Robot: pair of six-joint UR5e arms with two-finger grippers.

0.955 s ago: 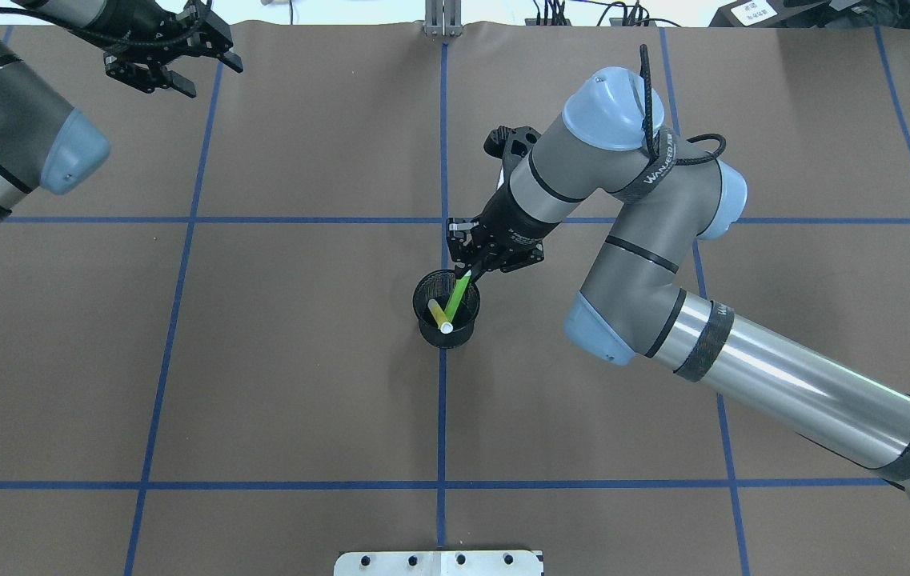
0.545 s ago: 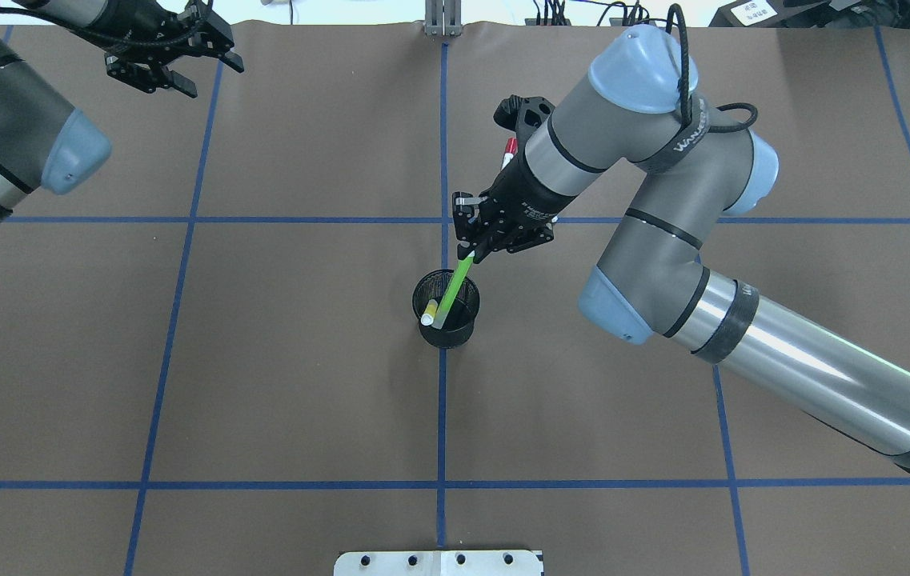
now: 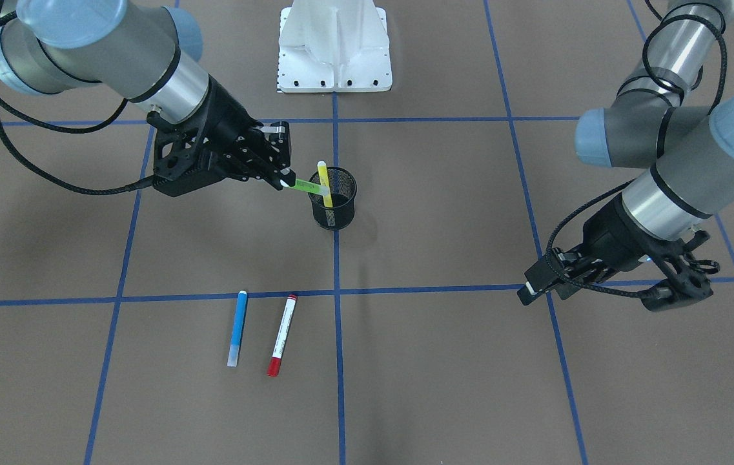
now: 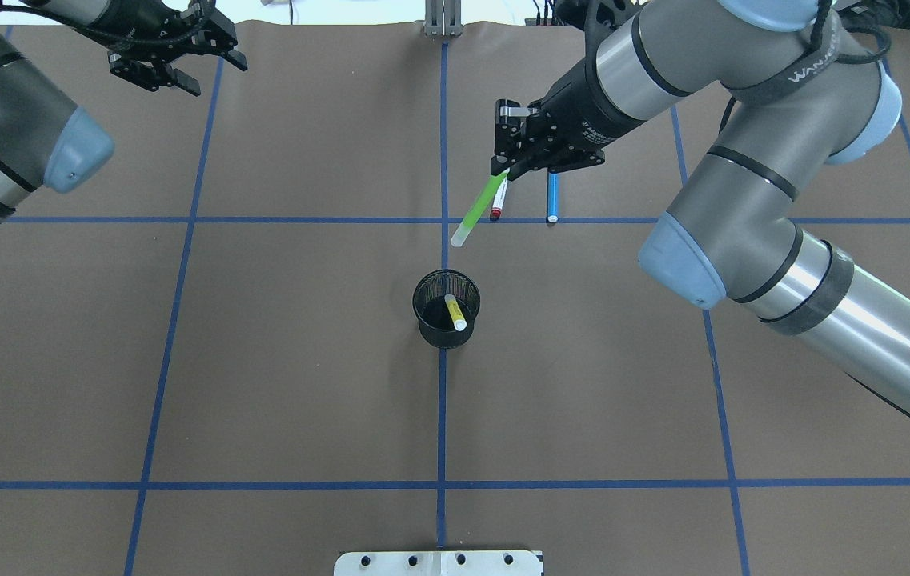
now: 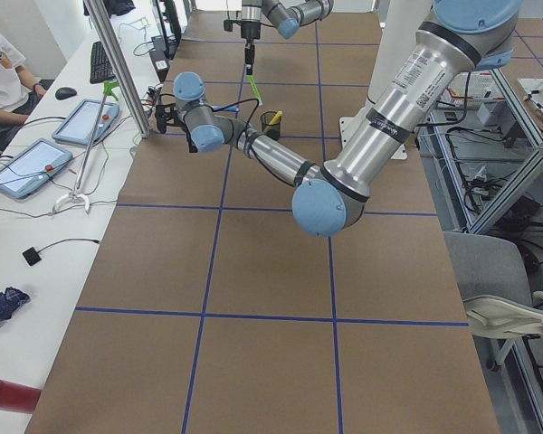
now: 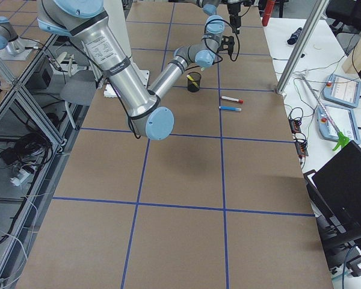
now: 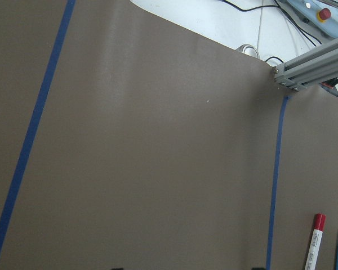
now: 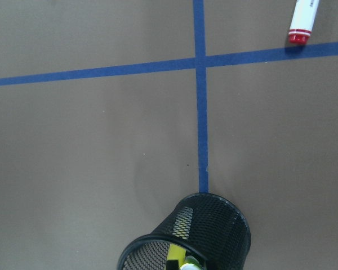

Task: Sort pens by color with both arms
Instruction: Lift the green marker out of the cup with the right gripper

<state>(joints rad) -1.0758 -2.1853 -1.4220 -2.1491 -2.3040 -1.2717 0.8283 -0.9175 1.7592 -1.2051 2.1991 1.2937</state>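
Pens sit in three places about the black mesh cup [image 4: 432, 332]. The green pen [image 4: 477, 204] is in the air, clear of the cup and beyond its far side. It is clamped at its upper end between the fingers of the right gripper [image 4: 504, 166] and slants down towards the cup. The yellow pen [image 4: 455, 312] stands in the cup, leaning against the rim with its pale tip sticking out. The blue pen [image 3: 237, 328] and the red-capped white pen [image 3: 281, 334] lie flat on the brown table [image 4: 302, 360], beyond the cup on the operators' side and to the robot's right of it. They are near each other, roughly parallel and not touching. The left gripper [image 4: 214, 76] hangs over bare table well to the cup's left, at the far edge. Its fingers seem to be apart with nothing between them.
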